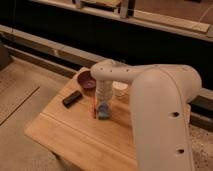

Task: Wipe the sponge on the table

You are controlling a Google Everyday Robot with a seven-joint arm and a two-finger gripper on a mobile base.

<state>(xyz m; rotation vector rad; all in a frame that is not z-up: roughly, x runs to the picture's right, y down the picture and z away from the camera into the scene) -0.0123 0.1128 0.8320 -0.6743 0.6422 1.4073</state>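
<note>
At my gripper's tip: sponge (104, 113) | hold: I cannot tell | risk: orange stick (94, 107) lies just beside my gripper, a sideways wipe could sweep it along.

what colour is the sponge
The sponge is blue-grey, seen in the camera view; it is at the claw's tip.

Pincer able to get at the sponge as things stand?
Likely yes: the sponge is right at the pincer's tip; the orange stick lies just beside it.
</note>
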